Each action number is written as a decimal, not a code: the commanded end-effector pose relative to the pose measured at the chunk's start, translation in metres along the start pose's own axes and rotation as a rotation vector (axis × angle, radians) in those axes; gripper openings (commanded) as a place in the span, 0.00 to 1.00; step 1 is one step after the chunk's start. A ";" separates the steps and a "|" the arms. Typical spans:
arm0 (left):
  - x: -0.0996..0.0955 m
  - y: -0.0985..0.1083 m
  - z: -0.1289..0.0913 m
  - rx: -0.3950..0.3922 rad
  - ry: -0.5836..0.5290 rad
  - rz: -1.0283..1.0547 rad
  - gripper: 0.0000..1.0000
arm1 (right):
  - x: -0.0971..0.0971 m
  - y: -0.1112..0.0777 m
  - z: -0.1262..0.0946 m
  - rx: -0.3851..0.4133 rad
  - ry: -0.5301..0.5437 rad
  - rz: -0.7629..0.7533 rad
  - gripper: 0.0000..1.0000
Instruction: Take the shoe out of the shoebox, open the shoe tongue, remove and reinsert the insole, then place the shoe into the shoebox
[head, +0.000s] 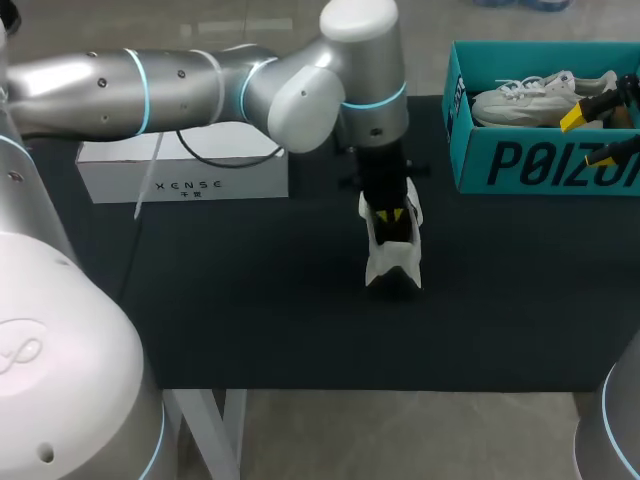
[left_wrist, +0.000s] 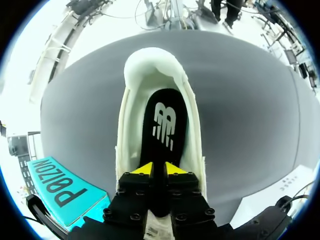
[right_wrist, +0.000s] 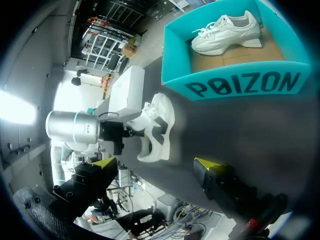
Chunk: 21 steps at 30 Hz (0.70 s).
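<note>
- Right now my left hand (left_wrist: 160, 169) is down inside the white shoe (head: 392, 262). Its two yellow tips are pressed close together on the black insole (left_wrist: 165, 120), which passes between them.
- The rest of the insole lies along the inside of the shoe, stretching ahead of that hand toward the rounded far end.
- The shoe is out of the shoebox (head: 540, 165), directly under the left hand and down on the black surface (head: 250, 300). I cannot tell whether it stands flat on its sole.
- My right hand (right_wrist: 156, 164) is spread wide, with nothing between its fingers.
- The right hand hangs high above the table, short of the teal shoebox, well apart from the shoe that the left hand is in.
- A second white shoe (head: 535, 98) lies inside the shoebox, well away from the right hand.
- A white box (head: 185, 172) sits on the surface beneath my left arm, well apart from both hands.
</note>
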<state>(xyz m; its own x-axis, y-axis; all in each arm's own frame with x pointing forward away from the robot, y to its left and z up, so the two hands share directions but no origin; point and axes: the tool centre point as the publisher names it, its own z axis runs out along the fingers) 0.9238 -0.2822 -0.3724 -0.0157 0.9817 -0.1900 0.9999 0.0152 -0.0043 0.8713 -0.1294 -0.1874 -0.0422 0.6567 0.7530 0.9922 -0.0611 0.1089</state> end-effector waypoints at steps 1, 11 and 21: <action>-0.003 0.006 0.002 0.005 0.007 0.000 0.26 | 0.000 0.000 0.000 0.001 -0.004 0.002 1.00; -0.001 0.002 -0.011 0.048 0.083 0.008 1.00 | 0.000 0.000 0.000 0.001 -0.004 0.002 1.00; 0.000 0.006 -0.021 0.044 0.122 0.011 1.00 | 0.000 0.000 0.000 0.001 -0.004 0.002 1.00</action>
<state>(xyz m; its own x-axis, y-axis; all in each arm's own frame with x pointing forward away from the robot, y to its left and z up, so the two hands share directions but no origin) 0.9277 -0.2758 -0.3528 -0.0017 0.9969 -0.0787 0.9990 -0.0019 -0.0454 0.8713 -0.1294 -0.1874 -0.0422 0.6567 0.7530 0.9922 -0.0611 0.1089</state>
